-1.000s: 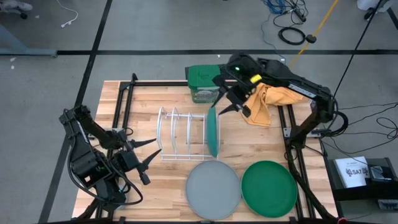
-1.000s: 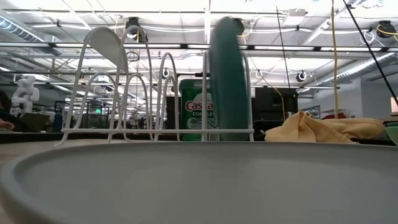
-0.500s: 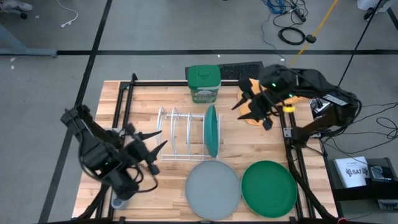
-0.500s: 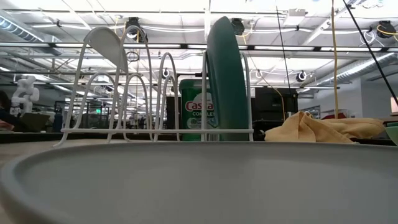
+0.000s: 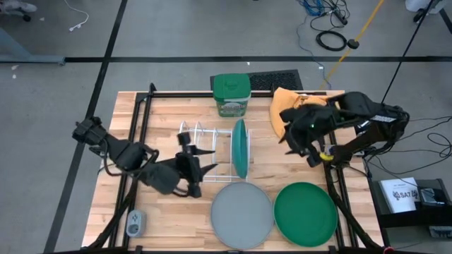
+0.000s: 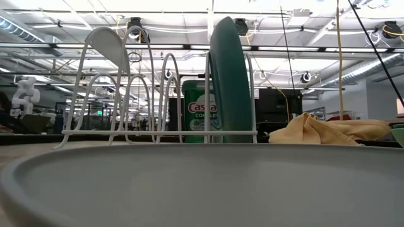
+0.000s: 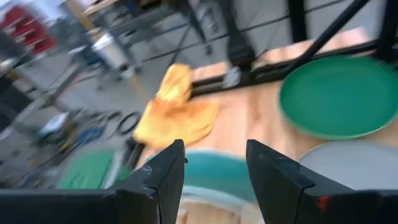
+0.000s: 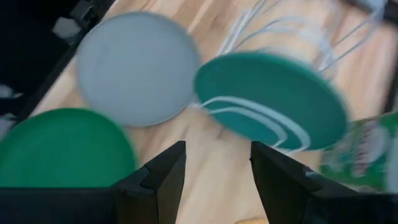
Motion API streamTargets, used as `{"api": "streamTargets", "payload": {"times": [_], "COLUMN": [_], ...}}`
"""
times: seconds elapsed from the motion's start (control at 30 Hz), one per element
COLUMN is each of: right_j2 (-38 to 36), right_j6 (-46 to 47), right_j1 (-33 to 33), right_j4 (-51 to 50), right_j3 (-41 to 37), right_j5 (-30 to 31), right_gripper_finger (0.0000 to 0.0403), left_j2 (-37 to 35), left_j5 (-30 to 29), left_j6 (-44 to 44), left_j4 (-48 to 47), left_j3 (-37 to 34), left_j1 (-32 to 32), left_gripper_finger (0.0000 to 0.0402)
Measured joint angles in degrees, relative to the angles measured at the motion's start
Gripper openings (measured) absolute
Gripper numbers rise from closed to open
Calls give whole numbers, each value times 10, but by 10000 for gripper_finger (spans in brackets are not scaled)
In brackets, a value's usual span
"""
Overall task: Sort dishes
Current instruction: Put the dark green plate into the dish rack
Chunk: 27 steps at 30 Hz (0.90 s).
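Teal, grey and green, the three plates look stiff, smooth and shallow, so we judge them light but slippery, with only a thin rim to pinch. The teal plate (image 5: 241,147) already stands on edge in the end slot of the rack (image 5: 205,149), nearest the right arm. The grey plate (image 5: 242,214) and the green plate (image 5: 306,212) lie flat on the worktop (image 5: 162,113), side by side and nearly touching, both on the near side of the rack.

Lying flat, they offer no face to grip. We would take either one at the rim, one finger over the lip and one under it, and expect it to slide on the wood before it lifts. They could chip if dropped.

Our left tool (image 5: 192,167) hovers just beside the rack's empty slots with its fingers part open and nothing between them; the grey plate lies near it, a little towards the right arm. Our right tool (image 5: 300,144) is also part open and empty, hanging above the worktop next to the yellow cloth (image 5: 286,106), with the green plate close below it towards the front edge and the teal plate off towards the left arm.
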Motion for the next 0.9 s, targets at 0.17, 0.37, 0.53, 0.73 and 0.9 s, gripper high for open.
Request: {"api": "streamTargets", "payload": {"times": [0.17, 0.37, 0.53, 0.73, 0.9], "right_j2": [-2, -10, -18, -22, -20], "right_j6": [55, 115, 168, 236, 329], "right_j1": [60, 132, 181, 233, 258], "right_j4": [-9, -8, -8, -14, -53], "right_j3": [0, 0, 0, 0, -16], "right_j5": [8, 114, 188, 247, 266], "right_gripper_finger": [173, 173, 173, 173, 173], "left_j2": [8, 56, 118, 181, 189], "left_j5": [135, 263, 367, 424, 421], "left_j6": [49, 59, 57, 43, 70], "left_j4": [96, 182, 249, 279, 250], "left_j3": [1, 1, 1, 23, 45], "left_j1": [54, 122, 165, 186, 187], "left_gripper_finger": [173, 173, 173, 173, 173]}}
